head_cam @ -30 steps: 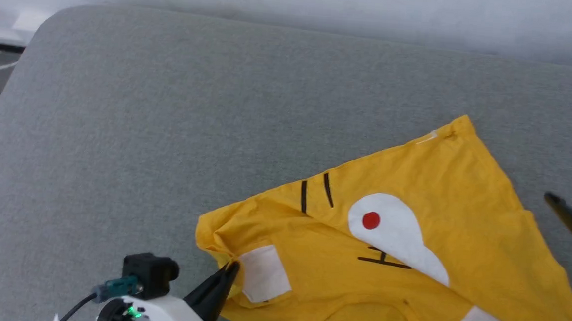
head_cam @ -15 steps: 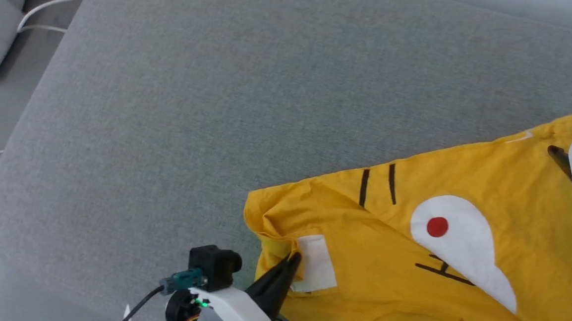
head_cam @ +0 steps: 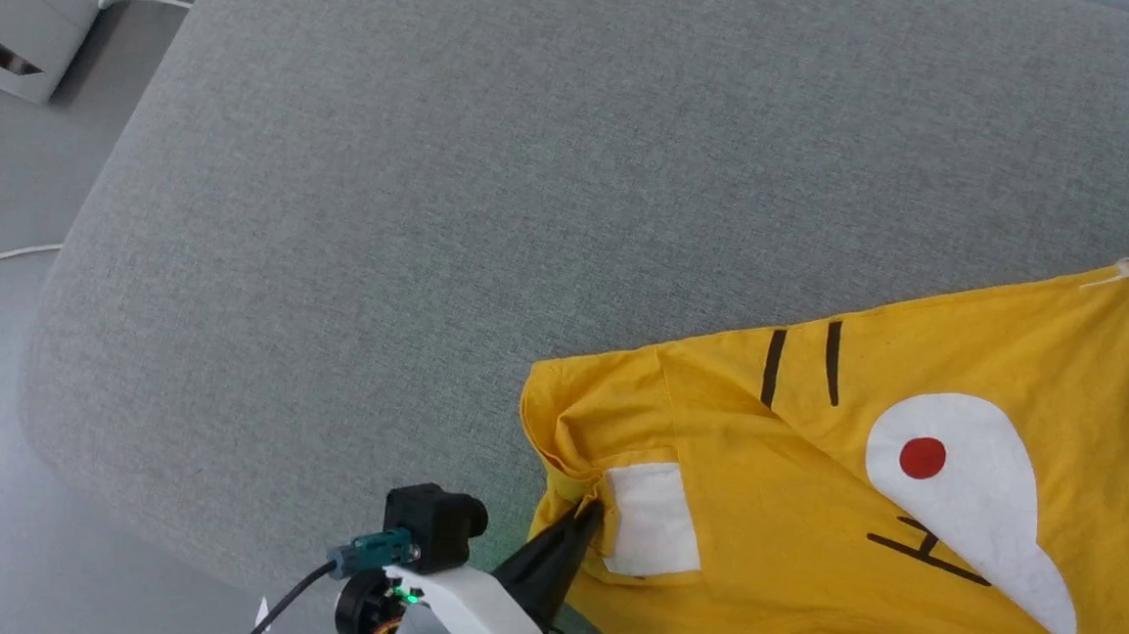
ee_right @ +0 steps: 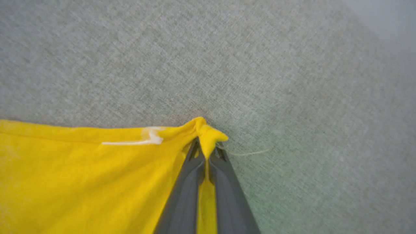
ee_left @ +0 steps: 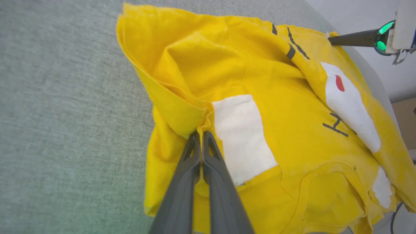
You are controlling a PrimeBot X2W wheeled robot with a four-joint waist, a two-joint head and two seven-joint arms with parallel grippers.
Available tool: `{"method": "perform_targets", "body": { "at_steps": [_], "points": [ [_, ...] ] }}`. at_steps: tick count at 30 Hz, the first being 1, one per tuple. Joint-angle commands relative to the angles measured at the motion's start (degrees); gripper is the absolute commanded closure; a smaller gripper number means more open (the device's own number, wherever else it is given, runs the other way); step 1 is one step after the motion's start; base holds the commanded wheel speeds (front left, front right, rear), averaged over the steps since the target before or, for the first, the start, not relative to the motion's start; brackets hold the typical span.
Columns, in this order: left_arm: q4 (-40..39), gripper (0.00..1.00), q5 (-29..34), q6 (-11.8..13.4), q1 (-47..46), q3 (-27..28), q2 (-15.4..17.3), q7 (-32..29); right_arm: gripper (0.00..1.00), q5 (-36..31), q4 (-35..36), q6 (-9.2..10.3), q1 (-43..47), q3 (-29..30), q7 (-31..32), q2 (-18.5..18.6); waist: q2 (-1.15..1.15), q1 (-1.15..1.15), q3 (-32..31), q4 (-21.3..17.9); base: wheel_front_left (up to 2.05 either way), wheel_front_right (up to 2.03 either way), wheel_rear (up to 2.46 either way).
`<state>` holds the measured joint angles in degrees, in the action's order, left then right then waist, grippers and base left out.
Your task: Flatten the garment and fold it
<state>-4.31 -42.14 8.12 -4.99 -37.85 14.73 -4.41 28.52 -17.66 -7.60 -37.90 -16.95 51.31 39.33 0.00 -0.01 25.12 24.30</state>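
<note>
1. The shirt (head_cam: pixel 784 566) lies rumpled on the grey woven cushion (head_cam: pixel 414 210): soft yellow cotton with white patches, a red dot and black lines.
2. My left gripper (ee_left: pixel 201 134) pinches a bunched fold beside a white patch.
3. My right gripper (ee_right: pixel 206 146) clamps a pointed hem corner.

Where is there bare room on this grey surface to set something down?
Bare grey fabric surface runs from its rounded left edge to the mustard-yellow printed cotton T-shirt, and beyond its far hem. Crowded lower right: the shirt, left pincer and right pincer pinching it.
</note>
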Motion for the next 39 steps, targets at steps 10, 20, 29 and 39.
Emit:
{"method": "perform_targets", "body": {
  "at_steps": [10, 20, 29, 39],
  "points": [
    [-4.66, 1.00, 1.37, 2.04, -1.57, 4.18, 6.04, -0.91, 1.00, 1.75, -1.71, 0.11, 1.50, 0.07, -10.63, -0.89, 0.00, 0.01, -8.41, -7.46, 0.00, 0.00, 0.00],
    [-13.14, 1.00, 2.29, 4.77, -3.96, 12.79, 16.61, -4.10, 1.00, 4.88, 9.73, 0.11, 2.75, 0.87, -21.39, 0.75, 0.00, 0.01, -16.03, -17.45, 0.00, 0.00, 0.00],
    [-20.97, 1.00, 2.62, 6.68, -7.34, 21.55, 23.17, -4.29, 1.00, 3.78, 23.03, 0.11, 4.60, 5.40, -25.57, 1.79, 0.00, 0.01, -20.67, -23.80, 0.00, 0.00, 0.00],
    [-26.44, 1.00, 2.43, 6.45, -17.13, 32.04, 27.99, -1.64, 1.00, 2.62, 32.93, 0.11, 1.13, 10.68, -25.53, 2.34, 0.00, 0.01, -22.43, -27.72, 0.00, 0.00, 0.00]
  ]
}}
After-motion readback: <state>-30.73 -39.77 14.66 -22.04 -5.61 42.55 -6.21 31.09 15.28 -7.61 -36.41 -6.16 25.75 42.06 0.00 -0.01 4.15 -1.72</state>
